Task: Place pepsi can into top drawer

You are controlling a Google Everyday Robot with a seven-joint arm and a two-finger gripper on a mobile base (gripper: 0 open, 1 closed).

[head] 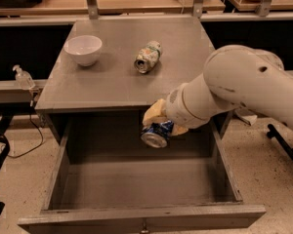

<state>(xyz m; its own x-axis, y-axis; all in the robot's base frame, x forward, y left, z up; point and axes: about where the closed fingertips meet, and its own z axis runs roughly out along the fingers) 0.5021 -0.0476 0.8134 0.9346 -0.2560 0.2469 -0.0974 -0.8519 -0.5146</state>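
Open top drawer below; pepsi can btwn jaws.

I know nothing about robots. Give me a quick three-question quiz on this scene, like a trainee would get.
1. True or false: the gripper holds the pepsi can over the open top drawer.
2. What lies on its side on the cabinet top? A) pale green can B) spoon C) apple
3. Fill in: the white ___ stands near the top's back-left corner.
Key: 1 true; 2 A; 3 bowl.
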